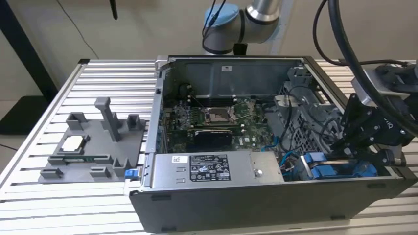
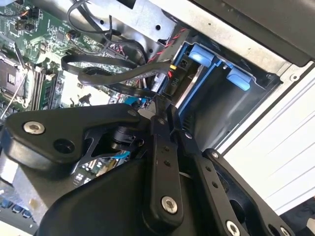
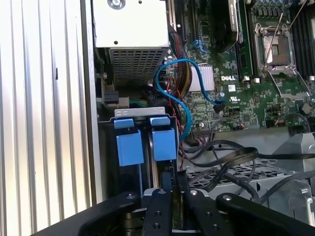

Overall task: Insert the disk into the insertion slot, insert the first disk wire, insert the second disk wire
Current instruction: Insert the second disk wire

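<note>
computer case (image 1: 261,205): sitting on the bench (image 1: 98,78)
parts tray (image 1: 91,147): lying at the case's exterior-view left
insertion slot (image 1: 339,169): sitting in the case's exterior-view right corner

Even bright light, glare on the ribbed table (image 3: 44,123)

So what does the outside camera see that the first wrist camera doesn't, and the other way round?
The exterior view alone shows the whole open computer case, the grey tray of parts on the slatted table at the exterior view's left, and the arm behind.

The first wrist view alone gives a close look at the blue cable looping over the motherboard.

Both show the motherboard, the power-supply box, the blue drive-bay fittings and the gripper.
</note>
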You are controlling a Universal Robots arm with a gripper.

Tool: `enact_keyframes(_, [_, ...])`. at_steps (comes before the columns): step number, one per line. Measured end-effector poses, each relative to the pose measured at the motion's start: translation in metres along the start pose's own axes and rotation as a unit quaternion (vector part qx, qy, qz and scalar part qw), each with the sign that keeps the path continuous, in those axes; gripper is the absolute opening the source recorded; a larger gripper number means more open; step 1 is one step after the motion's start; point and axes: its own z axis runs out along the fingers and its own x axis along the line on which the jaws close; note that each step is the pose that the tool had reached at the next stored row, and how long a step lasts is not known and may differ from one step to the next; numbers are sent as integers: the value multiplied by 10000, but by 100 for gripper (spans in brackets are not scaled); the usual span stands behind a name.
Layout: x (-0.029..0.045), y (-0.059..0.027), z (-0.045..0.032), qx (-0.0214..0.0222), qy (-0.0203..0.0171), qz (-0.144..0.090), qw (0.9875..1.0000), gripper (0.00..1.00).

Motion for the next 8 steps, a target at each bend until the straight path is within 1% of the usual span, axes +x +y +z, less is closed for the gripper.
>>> enact_keyframes(6, [-4,13,-23,-1,-6,0,10000,16])
enact_keyframes(8, [-6,15,-33,-1,-2,0,10000,16])
